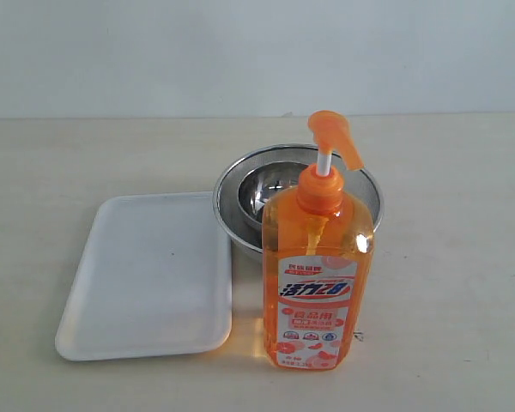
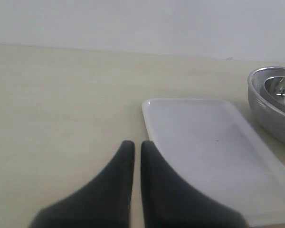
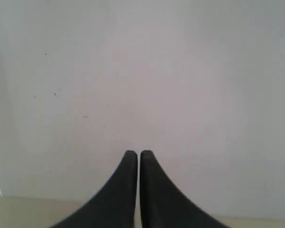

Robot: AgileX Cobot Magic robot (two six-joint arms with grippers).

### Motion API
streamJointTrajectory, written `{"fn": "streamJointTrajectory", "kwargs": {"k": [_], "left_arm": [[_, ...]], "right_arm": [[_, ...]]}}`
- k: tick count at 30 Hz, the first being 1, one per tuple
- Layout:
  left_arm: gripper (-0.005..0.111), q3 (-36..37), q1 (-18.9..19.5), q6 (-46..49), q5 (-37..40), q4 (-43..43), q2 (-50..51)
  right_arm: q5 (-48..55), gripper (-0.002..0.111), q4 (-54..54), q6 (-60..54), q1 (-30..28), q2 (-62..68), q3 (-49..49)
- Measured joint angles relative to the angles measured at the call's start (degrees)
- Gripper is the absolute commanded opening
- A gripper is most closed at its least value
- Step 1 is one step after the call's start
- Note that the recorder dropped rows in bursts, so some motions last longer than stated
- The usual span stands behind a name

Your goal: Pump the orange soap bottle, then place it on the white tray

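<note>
The orange soap bottle [image 1: 316, 275] stands upright on the table near the front, label facing the exterior camera, its pump nozzle [image 1: 333, 137] raised on a white stem. The white tray [image 1: 150, 275] lies flat to its left, with nothing on it. Neither gripper shows in the exterior view. In the left wrist view my left gripper [image 2: 134, 145] is shut and holds nothing, hovering just off a corner of the white tray [image 2: 204, 142]. My right gripper [image 3: 134, 154] is shut and holds nothing, facing a bare pale wall; the bottle is out of that view.
A round steel bowl [image 1: 240, 184] sits right behind the bottle and beside the tray's far right corner; it also shows as the steel bowl [image 2: 270, 107] in the left wrist view. Beige tabletop surrounds everything, with a pale wall behind.
</note>
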Motion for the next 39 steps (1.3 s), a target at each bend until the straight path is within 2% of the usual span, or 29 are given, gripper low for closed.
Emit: {"fn": "streamJointTrajectory", "kwargs": {"k": [4, 9, 13, 17, 22, 30, 33, 34, 39], "left_arm": [[0.005, 0.0, 0.0, 0.0, 0.0, 0.0, 0.0], [0.005, 0.0, 0.0, 0.0, 0.0, 0.0, 0.0], [0.005, 0.0, 0.0, 0.0, 0.0, 0.0, 0.0], [0.005, 0.0, 0.0, 0.0, 0.0, 0.0, 0.0], [0.005, 0.0, 0.0, 0.0, 0.0, 0.0, 0.0], [0.005, 0.0, 0.0, 0.0, 0.0, 0.0, 0.0], [0.005, 0.0, 0.0, 0.0, 0.0, 0.0, 0.0], [0.005, 0.0, 0.0, 0.0, 0.0, 0.0, 0.0], [0.005, 0.0, 0.0, 0.0, 0.0, 0.0, 0.0]], "right_arm": [[-3.1, 0.000, -5.9, 4.9, 0.0, 5.1, 0.0], [-5.2, 0.000, -20.8, 12.6, 0.0, 10.3, 0.0], [-6.6, 0.000, -26.3, 13.2, 0.0, 11.8, 0.5], [-11.6, 0.000, -21.8, 6.2, 0.0, 12.0, 3.9], [-20.1, 0.000, -8.7, -10.9, 0.0, 17.3, 12.9], [-29.3, 0.002, -8.3, -20.9, 0.0, 33.2, 14.3], [-33.8, 0.016, -10.2, -22.9, 0.0, 36.5, 14.3], [-34.7, 0.024, -10.7, -23.7, 0.0, 37.1, 14.3], [-37.5, 0.079, -13.9, -27.8, 0.0, 39.1, 14.3]]}}
